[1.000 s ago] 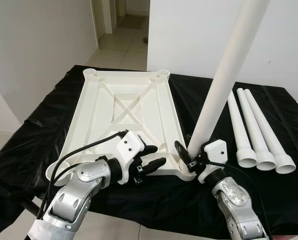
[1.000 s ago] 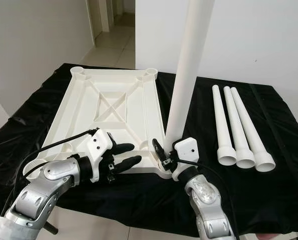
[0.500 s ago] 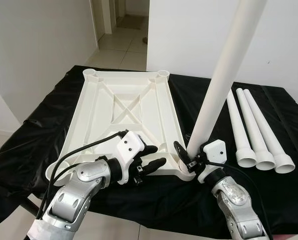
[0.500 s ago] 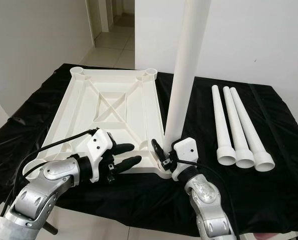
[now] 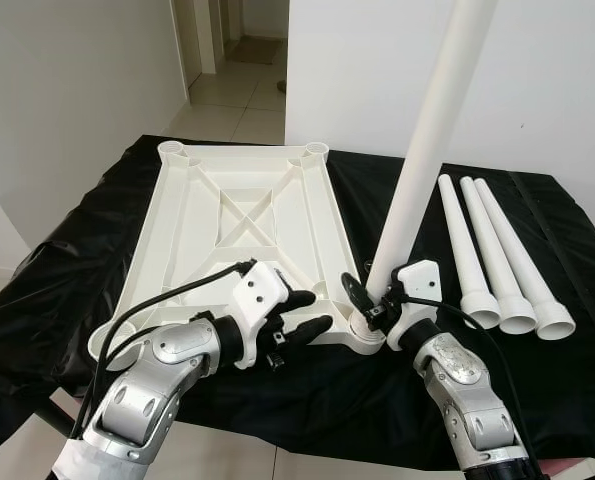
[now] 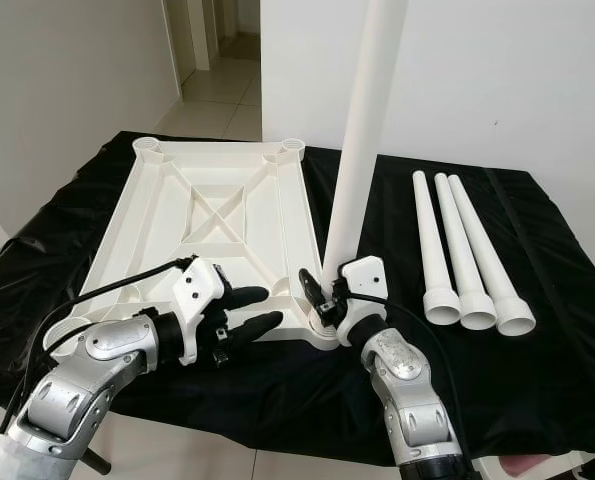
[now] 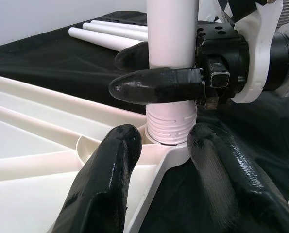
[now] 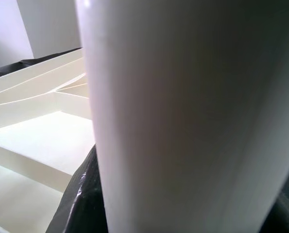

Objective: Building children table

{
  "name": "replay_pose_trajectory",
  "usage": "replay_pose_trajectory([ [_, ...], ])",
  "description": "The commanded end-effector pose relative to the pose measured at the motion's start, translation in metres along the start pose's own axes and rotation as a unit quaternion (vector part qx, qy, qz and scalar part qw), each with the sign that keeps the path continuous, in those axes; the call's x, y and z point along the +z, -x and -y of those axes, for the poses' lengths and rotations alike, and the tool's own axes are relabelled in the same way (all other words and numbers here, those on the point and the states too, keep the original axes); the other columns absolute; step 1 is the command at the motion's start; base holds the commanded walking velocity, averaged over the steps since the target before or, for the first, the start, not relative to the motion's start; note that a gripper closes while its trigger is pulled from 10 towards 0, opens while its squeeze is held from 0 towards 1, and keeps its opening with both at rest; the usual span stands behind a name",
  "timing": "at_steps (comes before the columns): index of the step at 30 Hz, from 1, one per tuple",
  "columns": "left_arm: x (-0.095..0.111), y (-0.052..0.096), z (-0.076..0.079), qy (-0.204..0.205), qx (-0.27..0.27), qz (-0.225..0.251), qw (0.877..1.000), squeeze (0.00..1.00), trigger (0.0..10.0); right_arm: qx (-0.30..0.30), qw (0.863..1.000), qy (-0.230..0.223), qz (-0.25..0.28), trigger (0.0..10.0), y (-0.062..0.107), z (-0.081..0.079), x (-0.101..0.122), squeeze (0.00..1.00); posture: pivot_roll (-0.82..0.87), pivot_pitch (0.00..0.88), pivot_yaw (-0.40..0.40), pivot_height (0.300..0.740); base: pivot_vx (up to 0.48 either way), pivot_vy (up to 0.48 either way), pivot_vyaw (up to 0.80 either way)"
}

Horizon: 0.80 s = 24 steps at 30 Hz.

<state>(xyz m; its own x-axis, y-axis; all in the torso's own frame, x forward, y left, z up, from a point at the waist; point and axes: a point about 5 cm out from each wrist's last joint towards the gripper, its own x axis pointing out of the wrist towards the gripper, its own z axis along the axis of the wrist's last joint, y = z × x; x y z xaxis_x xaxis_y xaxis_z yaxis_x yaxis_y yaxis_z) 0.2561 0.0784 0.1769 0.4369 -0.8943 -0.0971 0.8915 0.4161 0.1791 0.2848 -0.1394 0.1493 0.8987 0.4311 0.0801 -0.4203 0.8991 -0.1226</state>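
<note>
r gripper [image 5: 362, 297] clamps upright leg [image 5: 424, 155] in tabletop [image 5: 239, 215] socket.

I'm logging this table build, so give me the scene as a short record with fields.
Tabletop: white tabletop upside down on black cloth
Standing leg: leg upright, base in near right corner socket
Right hand: right hand shut on the leg near its base
Left hand: left hand open, by that corner
Spare legs: three legs lying on the cloth, right

Black cloth [image 5: 67, 290]: wrinkled, glossy, draped over the work table and hanging past its edges.
Walls [image 5: 67, 90]: plain white, behind and to the left.
Hallway [image 5: 239, 60]: open doorway beyond, with pale tiled floor [image 5: 227, 100].
</note>
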Motion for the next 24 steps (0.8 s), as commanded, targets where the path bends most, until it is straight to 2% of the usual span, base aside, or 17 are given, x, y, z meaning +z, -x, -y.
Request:
replay_pose_trajectory([
  [1,0.000,0.001,0.001,0.003,0.004,-0.003,1.000,0.00,10.0,-0.020,0.997,-0.021,-0.065,10.0,0.006,0.004,-0.025,0.00,0.02,0.061,0.010,0.740,0.000,0.000,0.00],
  [3,0.000,0.001,0.002,0.003,0.004,-0.003,1.000,0.00,10.0,-0.020,0.997,-0.021,-0.066,10.0,0.006,0.004,-0.025,0.00,0.02,0.061,0.010,0.740,0.000,0.000,0.00],
  [7,0.000,0.002,0.001,0.003,0.005,-0.003,1.000,0.00,10.0,-0.090,0.989,-0.088,-0.084,10.0,0.017,0.017,-0.042,0.00,0.02,0.056,0.006,0.740,0.000,0.000,0.00],
  [14,0.000,0.002,0.001,0.002,0.004,-0.003,1.000,0.00,10.0,-0.126,0.981,-0.111,-0.092,10.0,0.022,0.023,-0.049,0.00,0.02,0.059,0.008,0.740,0.000,0.000,0.00],
  [18,0.000,0.002,0.001,0.002,0.004,-0.003,1.000,0.00,10.0,-0.123,0.983,-0.105,-0.091,10.0,0.022,0.022,-0.049,0.00,0.02,0.061,0.010,0.740,0.000,0.000,0.00],
  [20,0.000,0.002,0.001,0.003,0.004,-0.004,1.000,0.00,10.0,-0.101,0.989,-0.063,-0.083,10.0,0.021,0.017,-0.046,0.00,0.02,0.066,0.011,0.740,0.000,0.000,0.00],
  [23,0.000,0.003,0.000,0.003,0.004,-0.004,1.000,0.00,10.0,-0.091,0.992,-0.046,-0.080,10.0,0.021,0.014,-0.044,0.00,0.02,0.067,0.011,0.740,0.000,0.000,0.00],
  [24,0.000,0.003,0.000,0.003,0.005,-0.005,1.000,0.00,10.0,-0.077,0.994,-0.027,-0.076,10.0,0.021,0.011,-0.043,0.00,0.02,0.067,0.011,0.740,0.000,0.000,0.00],
])
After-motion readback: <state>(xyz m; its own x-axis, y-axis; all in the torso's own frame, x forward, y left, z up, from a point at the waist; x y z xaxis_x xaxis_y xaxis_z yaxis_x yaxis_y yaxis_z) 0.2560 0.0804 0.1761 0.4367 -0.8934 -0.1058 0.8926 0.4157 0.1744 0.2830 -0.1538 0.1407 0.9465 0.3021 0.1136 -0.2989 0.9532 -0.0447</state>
